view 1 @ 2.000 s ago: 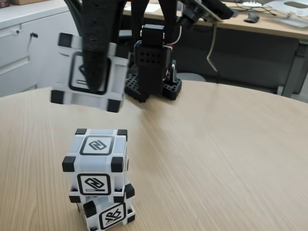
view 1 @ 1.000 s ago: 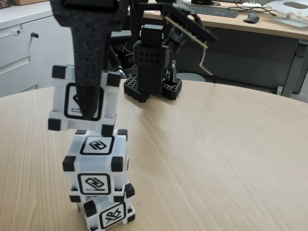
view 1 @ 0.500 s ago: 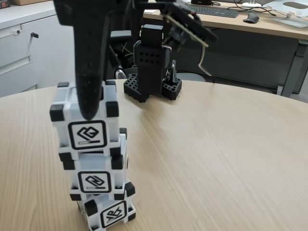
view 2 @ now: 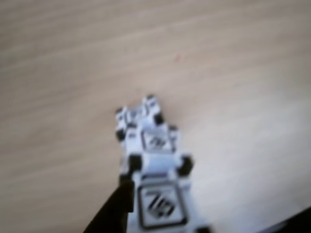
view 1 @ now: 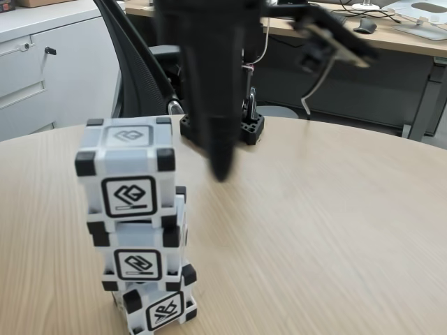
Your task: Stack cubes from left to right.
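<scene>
A: Report stack position.

B: Three cubes in one column on tabletop, at 7 o'clock in fixed view. Top cube [view 1: 126, 171] seated on middle cube [view 1: 141, 251], shifted slightly toward 9 o'clock; bottom cube [view 1: 155, 306] rotated against the two above. In other view, column seen from above, blurred, top cube [view 2: 159, 196] nearest lens.

A: Report tool state.

B: Tool [view 1: 221, 171] clear of stack, nothing held. One dark finger visible, tip down; gripper open.

A: Give bearing of stack from tool.

B: Top cube at 9 o'clock from tip, near, not touching. Column axis vertical. Judged: stacking complete; withdrawal best directed toward 12 or 3 o'clock, away from column.
</scene>
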